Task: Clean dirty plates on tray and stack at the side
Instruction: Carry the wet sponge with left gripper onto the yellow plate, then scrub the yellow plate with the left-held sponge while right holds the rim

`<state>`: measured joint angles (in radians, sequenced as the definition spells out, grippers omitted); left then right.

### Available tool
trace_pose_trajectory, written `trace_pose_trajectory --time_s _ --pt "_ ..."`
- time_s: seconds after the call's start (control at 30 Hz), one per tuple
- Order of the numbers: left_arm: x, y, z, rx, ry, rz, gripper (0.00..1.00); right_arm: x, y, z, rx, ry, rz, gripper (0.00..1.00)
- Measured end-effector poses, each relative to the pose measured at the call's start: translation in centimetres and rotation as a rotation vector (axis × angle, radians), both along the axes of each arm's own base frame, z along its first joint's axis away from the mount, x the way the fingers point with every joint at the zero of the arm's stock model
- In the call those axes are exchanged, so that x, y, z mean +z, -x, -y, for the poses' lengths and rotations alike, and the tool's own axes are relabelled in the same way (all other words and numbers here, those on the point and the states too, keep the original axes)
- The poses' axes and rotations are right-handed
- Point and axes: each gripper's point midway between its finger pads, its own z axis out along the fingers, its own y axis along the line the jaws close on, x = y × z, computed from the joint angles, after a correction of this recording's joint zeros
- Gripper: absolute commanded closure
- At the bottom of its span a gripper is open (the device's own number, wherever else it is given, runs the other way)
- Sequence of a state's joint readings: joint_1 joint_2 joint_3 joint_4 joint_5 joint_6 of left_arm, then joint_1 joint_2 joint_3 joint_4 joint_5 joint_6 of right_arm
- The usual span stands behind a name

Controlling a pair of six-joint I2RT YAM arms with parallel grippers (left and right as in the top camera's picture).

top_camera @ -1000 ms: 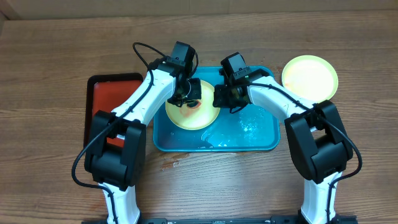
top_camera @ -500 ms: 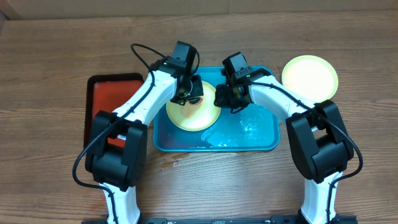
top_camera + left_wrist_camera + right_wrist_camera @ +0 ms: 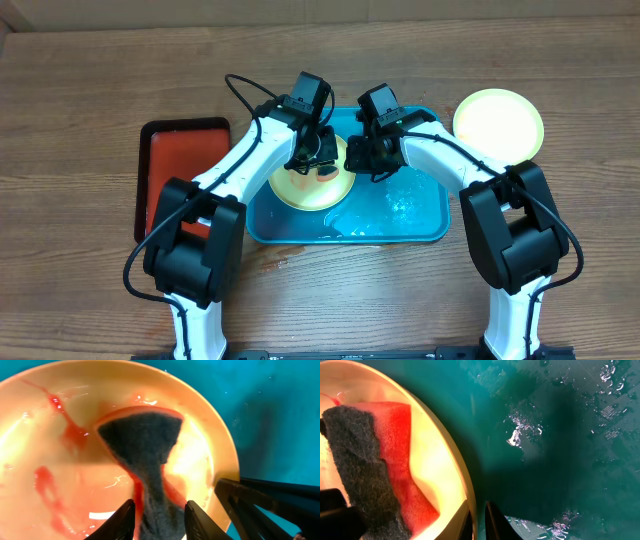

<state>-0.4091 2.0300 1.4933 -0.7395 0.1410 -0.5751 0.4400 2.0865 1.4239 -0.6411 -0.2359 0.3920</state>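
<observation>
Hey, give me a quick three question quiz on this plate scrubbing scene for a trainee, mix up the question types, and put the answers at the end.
1. True or false: the left gripper is shut on a sponge that lies on the smeared plate in the turquoise tray.
2. Where does the clean-looking plate lie? A: stacked on the smeared plate. B: on the table, to the right of the tray. C: in the tray beside the smeared plate.
3. Fill in: the right gripper grips the smeared plate by its ____.

Key: 1 false; 2 B; 3 rim.
</observation>
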Motion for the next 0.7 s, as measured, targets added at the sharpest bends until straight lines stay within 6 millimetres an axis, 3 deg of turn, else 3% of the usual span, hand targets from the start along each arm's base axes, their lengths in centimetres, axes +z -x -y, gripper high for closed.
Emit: trace_pose_trajectory --time_s 0.27,0.47,0.7 --pt "-0.1 -0.5 -1.7 0.038 -0.007 -0.010 0.67 0.0 0.0 0.0 0.000 0.000 0.000 0.89" --pt "-0.1 -1.2 -0.8 0.057 0.015 0.018 0.69 0.0 0.0 0.0 0.000 -0.001 0.001 0.89" --pt "-1.4 -1.0 0.1 0.078 0.023 -0.006 0.73 0.0 0.0 0.0 0.000 0.000 0.002 0.89"
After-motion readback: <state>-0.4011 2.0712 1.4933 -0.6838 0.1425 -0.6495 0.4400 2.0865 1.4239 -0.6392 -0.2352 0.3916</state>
